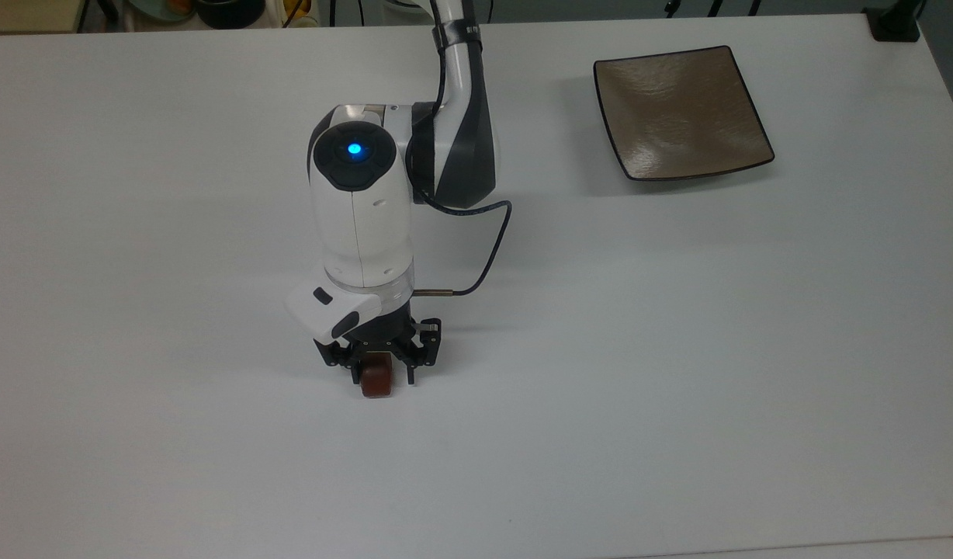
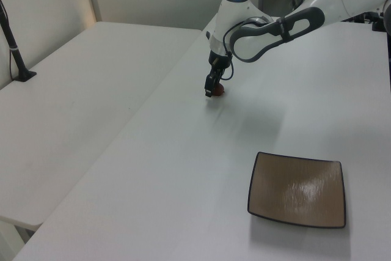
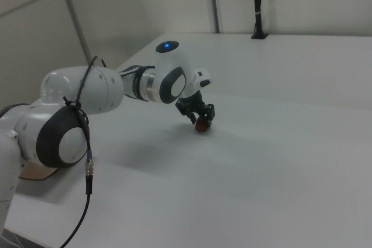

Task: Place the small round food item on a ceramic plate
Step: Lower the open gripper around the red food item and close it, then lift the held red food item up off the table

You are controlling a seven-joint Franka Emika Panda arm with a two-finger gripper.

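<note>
Food item, top view: small round food item (image 1: 376,381), reddish-brown, lies on the white desk (image 1: 678,349) at lower centre of frame. The gripper (image 1: 377,371) is down over it, jaws straddling the lump, one on each side, still open, with a clear gap between the lump and the right-hand jaw.
Plate, top view: ceramic plate (image 1: 682,112), square and bare, upper right of frame, well apart from the food. The lump must be lifted and carried, not slid.
Arm, top view: wrist points straight down, likely so the jaws meet the low lump from above and clear the desk.
Left view: gripper (image 2: 211,92) at upper centre, food item (image 2: 218,90) a reddish speck at its tip, resting on the desk. Plate (image 2: 298,189) at lower right.
Right view: gripper (image 3: 199,119) mid-frame, food item (image 3: 201,125) under the jaws, touching the desk surface.
Step, judged: grasp in progress; lift not yet begun.
</note>
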